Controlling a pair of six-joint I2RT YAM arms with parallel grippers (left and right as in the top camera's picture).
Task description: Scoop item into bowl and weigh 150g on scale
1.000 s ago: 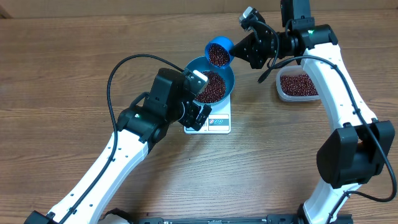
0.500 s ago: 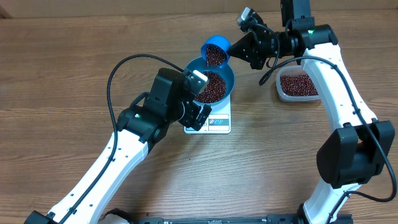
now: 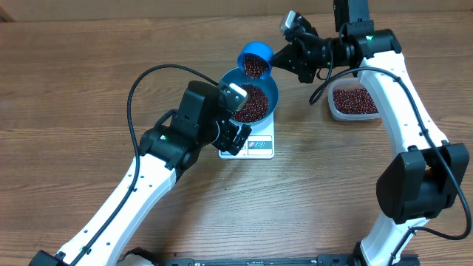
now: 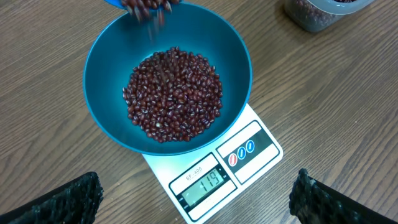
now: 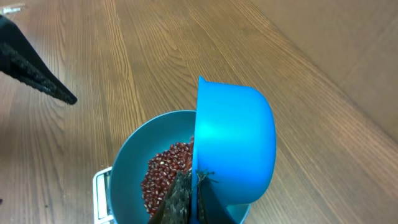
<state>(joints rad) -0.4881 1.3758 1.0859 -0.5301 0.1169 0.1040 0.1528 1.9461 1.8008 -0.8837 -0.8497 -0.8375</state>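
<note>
The right gripper (image 5: 186, 196), clamped shut on the scoop (image 5: 236, 143), tips it over the rim of the bowl (image 4: 106, 56) on the scale (image 4: 249, 146), beans (image 4: 174, 93) falling straight in. The left gripper (image 4: 199, 202) hangs wide open, empty, over the scale's front edge

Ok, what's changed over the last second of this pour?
The right gripper has swung the scoop slightly left and tipped it further over the bowl, spilling onto the beans already there. Nothing was grasped or released. Bowl, scale, tub and the open left gripper stayed put.
</note>
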